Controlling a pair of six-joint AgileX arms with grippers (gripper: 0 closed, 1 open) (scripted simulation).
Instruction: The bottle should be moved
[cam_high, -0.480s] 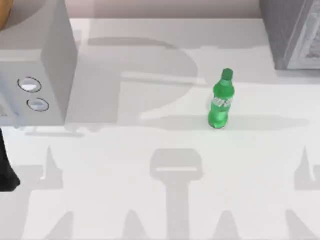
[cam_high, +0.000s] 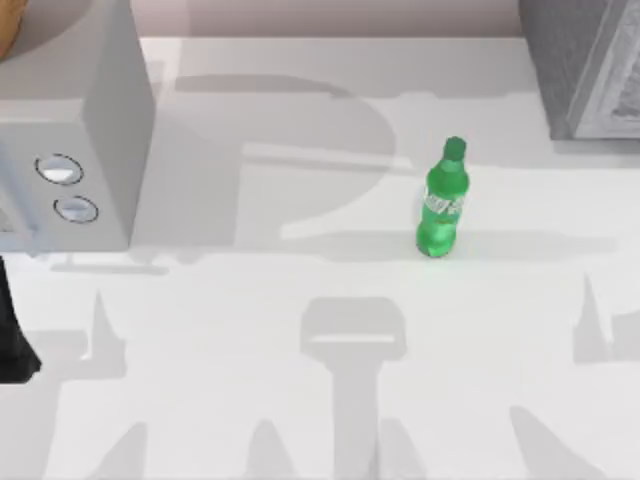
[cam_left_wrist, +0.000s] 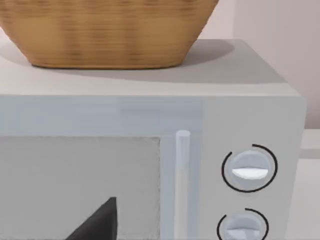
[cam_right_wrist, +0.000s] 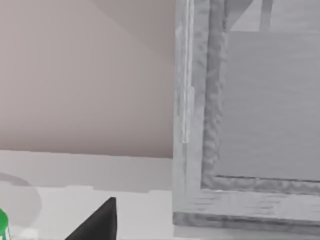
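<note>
The bottle (cam_high: 442, 203) stands upright on the desk (cam_high: 300, 400), right of centre, ungrasped. The approach step looks barely begun. Next, one gripper must reach it; I cannot tell either gripper's state.

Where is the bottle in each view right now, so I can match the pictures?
Top view: the bottle stands upright on the table, right of centre, apart from the microwave at the left.
Left wrist view: no bottle; the microwave front with its two knobs, a basket on top.
Right wrist view: a sliver of green at the picture's edge, likely the bottle.
Shared landmark: the microwave knobs, in top and left wrist views.
</note>
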